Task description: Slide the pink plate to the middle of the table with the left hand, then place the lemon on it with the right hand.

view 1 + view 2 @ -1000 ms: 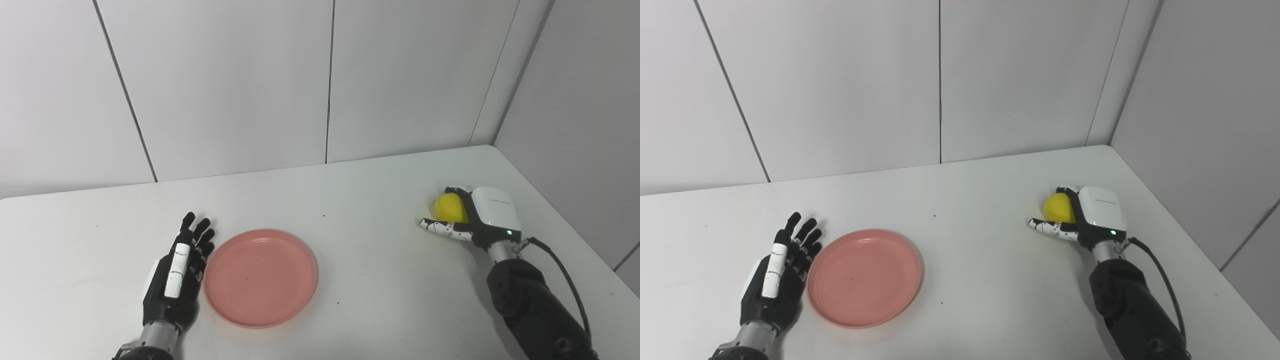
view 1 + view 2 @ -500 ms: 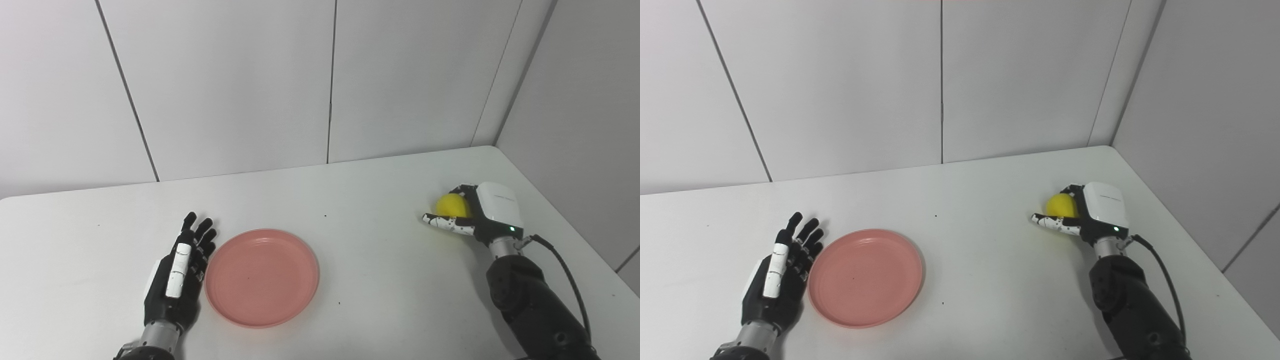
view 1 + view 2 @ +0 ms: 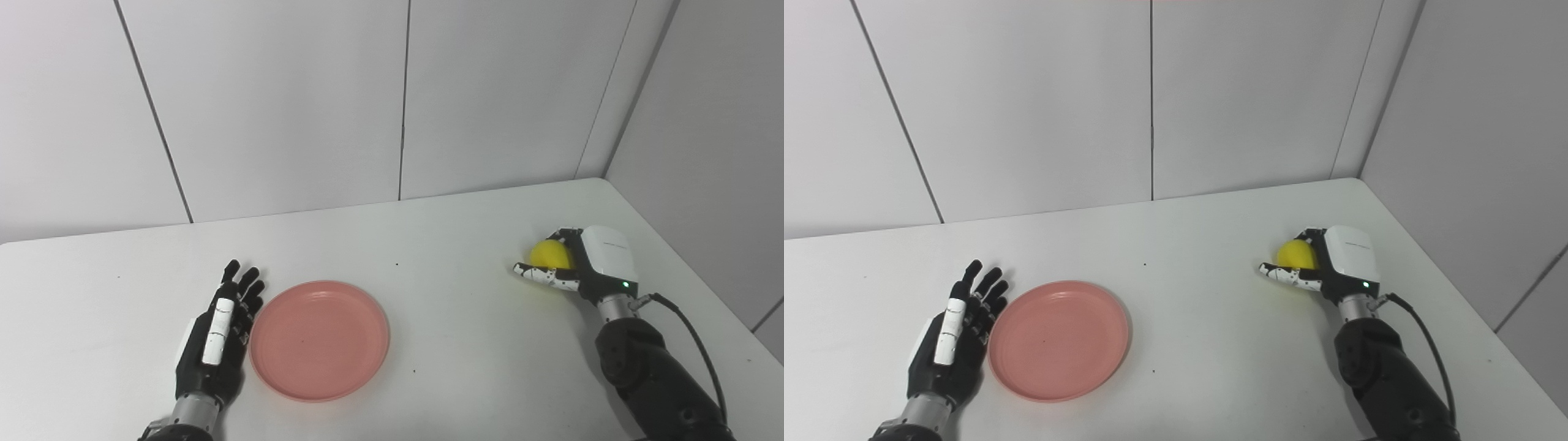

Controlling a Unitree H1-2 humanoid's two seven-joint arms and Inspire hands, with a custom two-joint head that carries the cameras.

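- The pink plate [image 3: 319, 340] is sitting in the lower left-centre of the frame on the white table [image 3: 429, 245]. It's looking a bit left of the table's middle to me, so I'm guessing the slide is either unfinished or only roughly done.
- The left hand [image 3: 215, 339] is lying flat just beside the plate's left rim, fingers spread apart and holding nothing. Can't tell if it's actually touching the rim.
- The right hand [image 3: 582, 266] is over at the right side of the frame, wrapping around the lemon [image 3: 549, 253], thumb underneath and fingers curling over the far side. Looks like it's clamping on it.
- I can't tell whether the lemon is lifting off the table or resting on it.
- What's left: carrying the lemon across to the plate, well apart from it right now, and setting it down.
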